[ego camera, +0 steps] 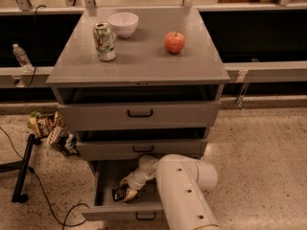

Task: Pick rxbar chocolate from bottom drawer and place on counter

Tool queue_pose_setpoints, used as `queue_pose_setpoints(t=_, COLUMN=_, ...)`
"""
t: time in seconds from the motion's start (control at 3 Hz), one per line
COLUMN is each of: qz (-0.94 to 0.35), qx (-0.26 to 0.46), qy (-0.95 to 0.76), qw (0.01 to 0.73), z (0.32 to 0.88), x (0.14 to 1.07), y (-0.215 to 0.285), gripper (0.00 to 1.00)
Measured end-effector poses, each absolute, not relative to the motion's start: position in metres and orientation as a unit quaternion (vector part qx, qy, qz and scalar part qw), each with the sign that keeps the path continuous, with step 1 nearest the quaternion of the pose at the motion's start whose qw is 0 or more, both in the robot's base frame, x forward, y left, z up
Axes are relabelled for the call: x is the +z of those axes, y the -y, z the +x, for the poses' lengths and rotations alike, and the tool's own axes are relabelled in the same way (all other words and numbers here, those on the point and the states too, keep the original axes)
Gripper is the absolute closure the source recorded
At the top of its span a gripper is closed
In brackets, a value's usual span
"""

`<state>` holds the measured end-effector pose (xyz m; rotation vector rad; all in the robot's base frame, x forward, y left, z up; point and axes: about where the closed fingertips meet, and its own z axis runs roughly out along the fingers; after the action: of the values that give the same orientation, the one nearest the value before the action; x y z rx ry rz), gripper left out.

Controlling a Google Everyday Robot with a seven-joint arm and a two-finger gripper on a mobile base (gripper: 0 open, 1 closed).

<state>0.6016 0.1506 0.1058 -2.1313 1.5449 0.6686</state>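
Your gripper [125, 191] sits down in the open bottom drawer [102, 183], close under the front of the middle drawer [172, 149]. Your arm [184, 195] fills the drawer's right side, and its left side holds the rxbar and your fingertips. On the counter [144, 63], a can [104, 41], bowl [123, 24] and apple [174, 42] stand toward the back; the front edge looks bare.

The gripper [128, 189] sits low inside the open bottom drawer [108, 176], the rxbar chocolate [118, 193] right at its tip, the counter [144, 56] well above.
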Motion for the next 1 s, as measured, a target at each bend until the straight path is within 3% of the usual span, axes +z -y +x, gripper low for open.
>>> queue_pose_setpoints(t=0.33, qz=-0.767, qx=0.241, qy=-0.556, qw=0.211, z=0.602, x=0.11, y=-0.151, gripper=0.86)
queue_pose_setpoints(t=0.67, qz=-0.748, qx=0.231, qy=-0.581, qw=0.224, z=0.599, x=0.113, y=-0.134, gripper=1.0)
queue_pose_setpoints(t=1.0, qz=-0.709, qx=0.207, qy=-0.624, qw=0.256, z=0.604, x=0.134, y=-0.104, gripper=1.0)
